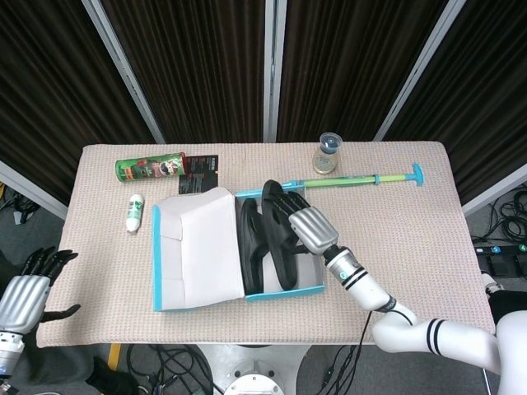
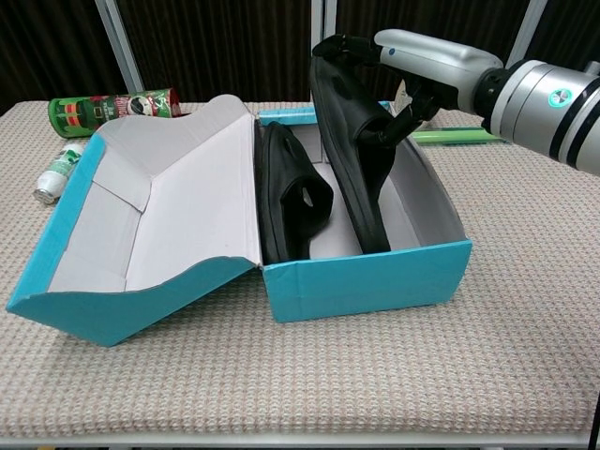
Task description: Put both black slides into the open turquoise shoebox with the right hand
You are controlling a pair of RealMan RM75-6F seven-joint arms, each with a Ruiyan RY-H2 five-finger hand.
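Observation:
The open turquoise shoebox [image 2: 375, 272] [image 1: 284, 290] lies mid-table with its white-lined lid [image 2: 159, 206] folded out to the left. One black slide [image 2: 291, 187] [image 1: 249, 243] stands on edge inside against the lid side. My right hand [image 2: 427, 66] [image 1: 306, 226] grips the second black slide [image 2: 352, 150] [image 1: 280, 234] at its upper end, holding it on edge and tilted, its lower end down in the box. My left hand [image 1: 25, 292] hangs off the table's left front corner, holding nothing, fingers apart.
Behind the box lie a green can [image 1: 148, 169] [image 2: 112, 103], a dark packet [image 1: 200, 171], a lidded cup [image 1: 328, 153] and a green stick with a turquoise handle [image 1: 362, 178]; a white bottle lies left of the lid.

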